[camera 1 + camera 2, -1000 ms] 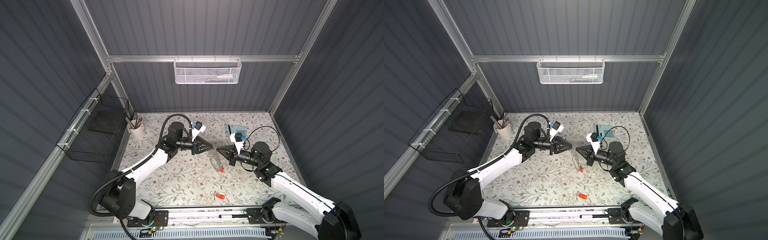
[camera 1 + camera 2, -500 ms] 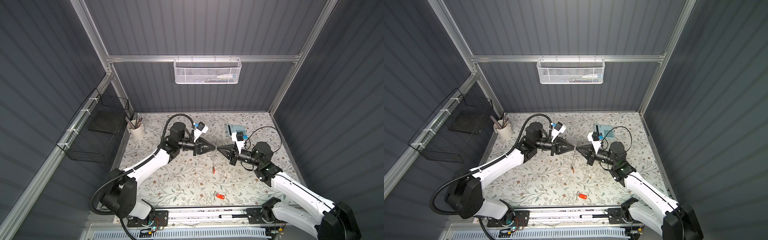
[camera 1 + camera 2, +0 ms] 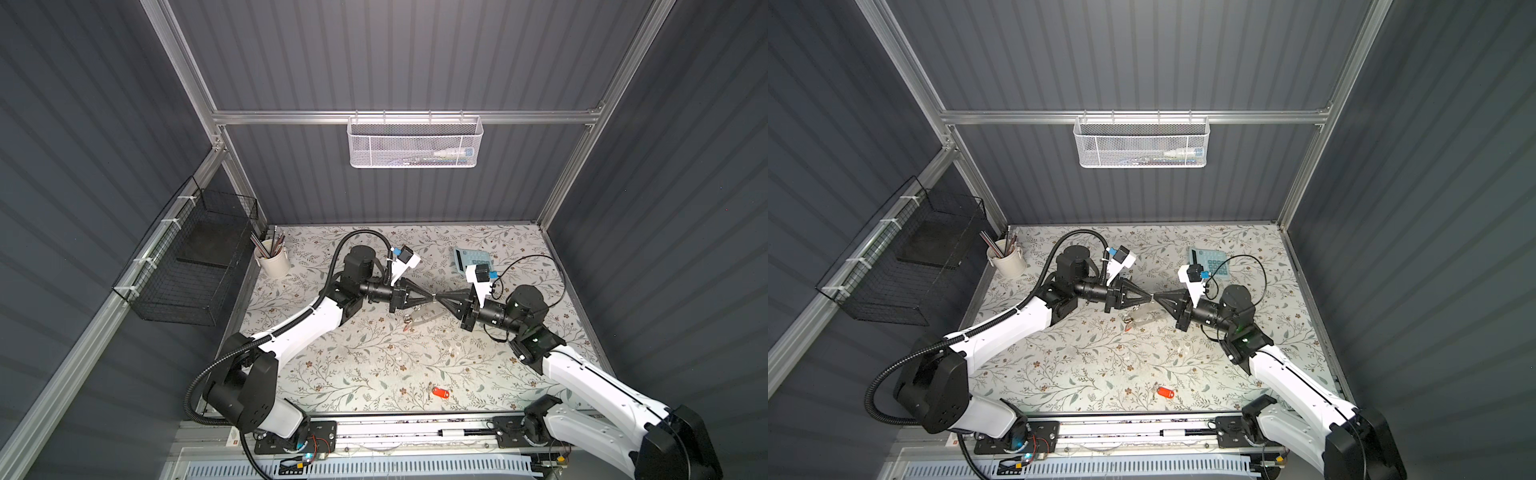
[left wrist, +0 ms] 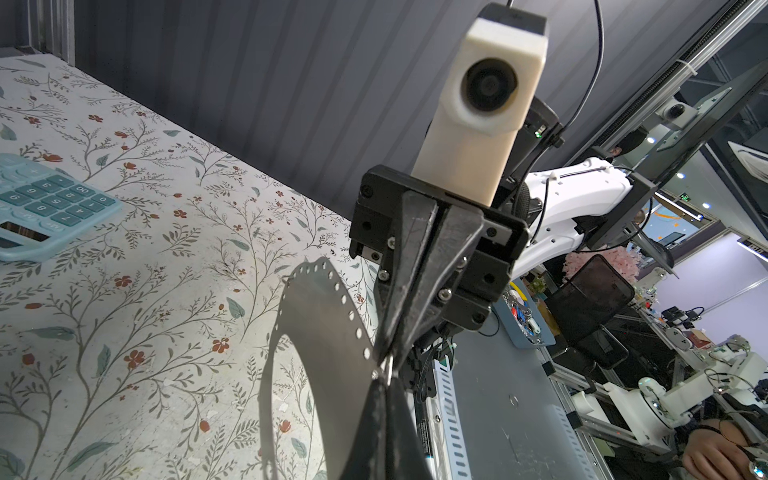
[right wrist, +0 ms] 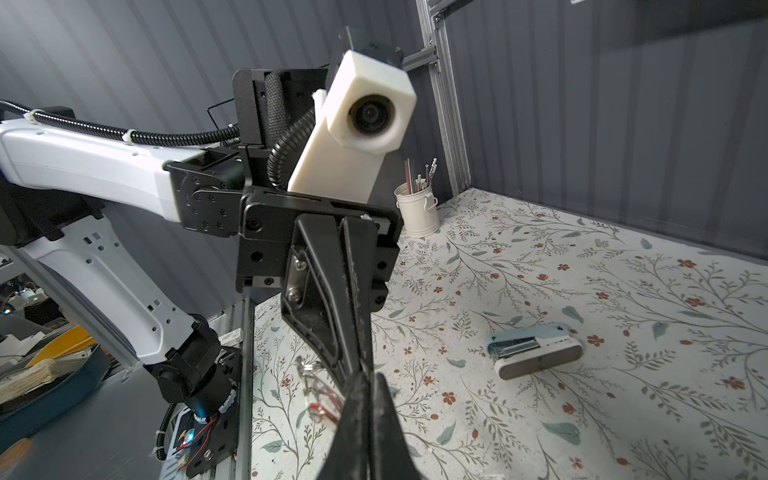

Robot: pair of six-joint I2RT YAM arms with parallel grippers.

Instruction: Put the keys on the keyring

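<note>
R fingers (image 4: 390, 353) pressed together, pinching the keyring (image 4: 320, 332) by its holed rim. L fingers (image 3: 428, 297) also pressed together, meeting them tip to tip at that same rim spot above the desk (image 3: 374, 365); can't tell if they grip the plate too. Keyring hangs under the joined tips w/ one key (image 5: 326, 405) dangling at its edge below L fingers; 2nd key (image 3: 441, 392) lies on desk, well apart from both.
</note>
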